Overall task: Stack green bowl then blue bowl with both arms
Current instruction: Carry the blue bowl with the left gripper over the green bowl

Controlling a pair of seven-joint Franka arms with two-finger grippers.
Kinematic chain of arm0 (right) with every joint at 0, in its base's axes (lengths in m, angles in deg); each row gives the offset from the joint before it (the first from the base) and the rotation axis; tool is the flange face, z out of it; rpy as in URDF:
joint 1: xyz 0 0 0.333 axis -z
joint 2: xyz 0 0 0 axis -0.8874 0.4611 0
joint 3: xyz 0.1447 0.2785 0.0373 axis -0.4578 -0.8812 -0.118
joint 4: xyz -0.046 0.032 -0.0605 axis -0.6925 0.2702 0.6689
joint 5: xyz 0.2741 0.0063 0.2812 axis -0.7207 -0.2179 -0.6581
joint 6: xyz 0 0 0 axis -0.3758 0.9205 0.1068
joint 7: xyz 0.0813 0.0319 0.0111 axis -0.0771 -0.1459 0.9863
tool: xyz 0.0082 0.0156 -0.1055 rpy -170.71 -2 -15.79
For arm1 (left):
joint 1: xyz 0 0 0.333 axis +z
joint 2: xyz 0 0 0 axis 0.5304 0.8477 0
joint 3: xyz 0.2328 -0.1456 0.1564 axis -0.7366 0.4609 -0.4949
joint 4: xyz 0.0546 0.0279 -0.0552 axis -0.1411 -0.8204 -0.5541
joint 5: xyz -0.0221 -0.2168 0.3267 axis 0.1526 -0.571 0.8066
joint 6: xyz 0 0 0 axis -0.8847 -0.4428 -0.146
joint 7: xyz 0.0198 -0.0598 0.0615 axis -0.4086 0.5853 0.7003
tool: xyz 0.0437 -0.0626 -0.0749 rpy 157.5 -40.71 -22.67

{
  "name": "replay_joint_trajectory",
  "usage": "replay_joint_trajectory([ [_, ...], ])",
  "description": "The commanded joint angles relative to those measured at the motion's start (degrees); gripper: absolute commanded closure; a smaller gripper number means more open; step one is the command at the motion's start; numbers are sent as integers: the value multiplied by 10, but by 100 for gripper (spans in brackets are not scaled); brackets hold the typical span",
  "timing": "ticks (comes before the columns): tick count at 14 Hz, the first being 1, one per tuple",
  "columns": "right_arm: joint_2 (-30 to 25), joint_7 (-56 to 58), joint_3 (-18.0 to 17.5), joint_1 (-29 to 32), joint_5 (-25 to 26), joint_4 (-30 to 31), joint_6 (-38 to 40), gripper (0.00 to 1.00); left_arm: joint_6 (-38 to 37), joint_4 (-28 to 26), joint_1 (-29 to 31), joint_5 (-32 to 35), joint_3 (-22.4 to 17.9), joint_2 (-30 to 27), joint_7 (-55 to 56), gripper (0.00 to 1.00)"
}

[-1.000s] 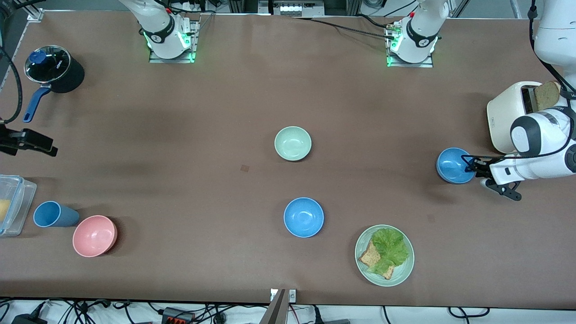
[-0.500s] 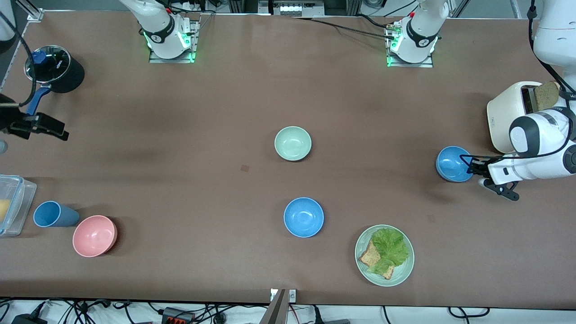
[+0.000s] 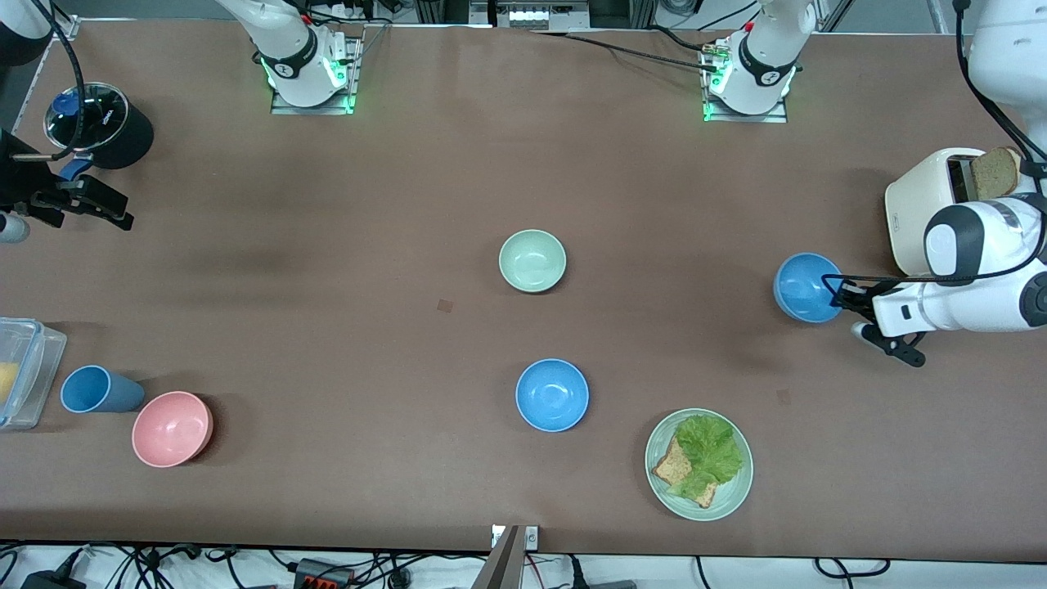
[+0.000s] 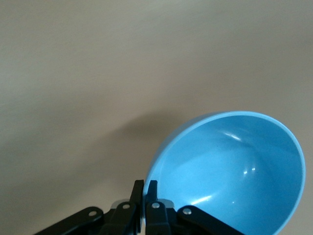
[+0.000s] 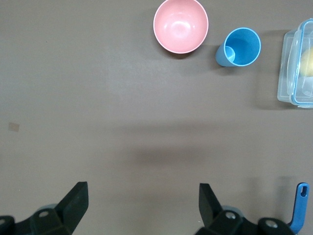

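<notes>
We see the left gripper (image 3: 834, 296) with jaws pinched on the rim of a glossy blue bowl (image 3: 804, 286), tilted clear of the matte brown surface (image 3: 327, 245) at the left arm's end, a rim hold that leaves its underside free for nesting, we judge; the matte green bowl (image 3: 532, 260) sits mid-surface, a second blue bowl (image 3: 552, 394) nearer the camera; the right gripper (image 5: 142, 208) waits, jaws apart, above the right arm's end

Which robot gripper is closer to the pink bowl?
Right. The right gripper hovers open by the pot at the pink bowl's end; the left gripper holds a blue bowl at the toaster end.
</notes>
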Motion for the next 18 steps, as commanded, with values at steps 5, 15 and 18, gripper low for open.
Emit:
replay_joint_trajectory([
  [5, -11, 3, -1, -5, 10, 16, 1, 0, -75, 85, -15, -97, 123, -21, 246, 99],
  [15, -11, 2, -1, -7, 5, 12, -8, 0, 227, -43, -184, -77, 210, -19, 779, 99],
  [18, -13, 2, -1, -7, 4, 13, -7, 0, 292, -97, -193, -77, 211, -24, 791, 99],
])
